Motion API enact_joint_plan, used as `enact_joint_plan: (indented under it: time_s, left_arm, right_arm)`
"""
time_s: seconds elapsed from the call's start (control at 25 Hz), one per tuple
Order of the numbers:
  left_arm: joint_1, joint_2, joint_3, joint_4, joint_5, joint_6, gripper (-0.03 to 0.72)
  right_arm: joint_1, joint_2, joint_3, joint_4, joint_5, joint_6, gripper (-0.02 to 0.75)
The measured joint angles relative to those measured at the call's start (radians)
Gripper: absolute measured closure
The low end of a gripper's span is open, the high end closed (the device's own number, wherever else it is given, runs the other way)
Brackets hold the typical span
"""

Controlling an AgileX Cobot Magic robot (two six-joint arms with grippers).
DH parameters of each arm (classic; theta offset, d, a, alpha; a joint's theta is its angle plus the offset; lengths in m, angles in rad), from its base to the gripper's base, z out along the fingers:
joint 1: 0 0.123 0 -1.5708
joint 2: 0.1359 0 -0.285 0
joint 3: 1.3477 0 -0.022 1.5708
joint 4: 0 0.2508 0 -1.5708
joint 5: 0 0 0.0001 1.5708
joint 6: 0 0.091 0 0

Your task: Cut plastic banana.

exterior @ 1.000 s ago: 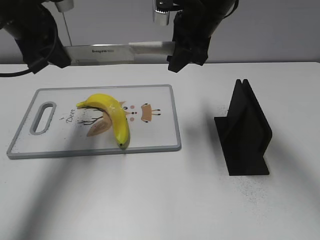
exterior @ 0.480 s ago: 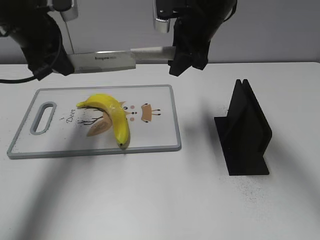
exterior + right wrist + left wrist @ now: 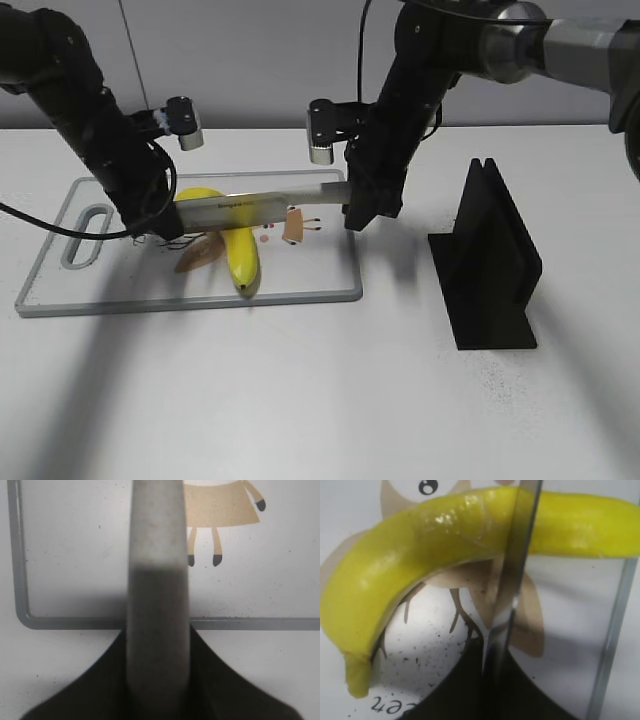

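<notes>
Curved yellow plastic banana (image 3: 232,238) lying on the white grey-rimmed cutting board (image 3: 320,282) printed with a cartoon deer, crossed near its middle by the long silver blade of a steel kitchen knife (image 3: 262,207) held level and edge-down against its top. Right gripper (image 3: 362,205) clamped on the knife's handle end, left gripper (image 3: 158,213) at the blade's tip, clamped on it or merely beside it impossible to tell. Black slotted knife stand (image 3: 492,265) upright on the white table (image 3: 300,400), well apart to the right of the board.

We see knife (image 3: 159,580) spine running up centre, blurry, over cutting board (image 3: 75,545); grey board rim (image 3: 20,580) and tan cartoon print (image 3: 222,502) visible.
</notes>
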Motion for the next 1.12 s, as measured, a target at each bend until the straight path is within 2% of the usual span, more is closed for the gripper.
enact_joint_plan:
  time_s: [0.28, 0.52, 0.76, 1.12]
  left_arm:
    - [-0.005, -0.059, 0.018, 0.018, 0.002, -0.009, 0.686]
    - [-0.007, -0.200, 0.024, 0.044, 0.007, -0.018, 0.690]
    - [-0.007, -0.295, 0.024, 0.071, 0.035, -0.024, 0.693]
    - [-0.007, -0.317, 0.024, 0.071, 0.040, -0.026, 0.695]
  right_arm:
    - [0.005, -0.025, -0.025, -0.021, 0.060, 0.036, 0.538]
    - [0.009, -0.089, -0.103, -0.029, 0.093, 0.037, 0.537]
    - [0.012, -0.137, -0.108, -0.019, 0.103, 0.037, 0.535]
    - [0.014, -0.164, -0.108, -0.021, 0.103, 0.037, 0.535]
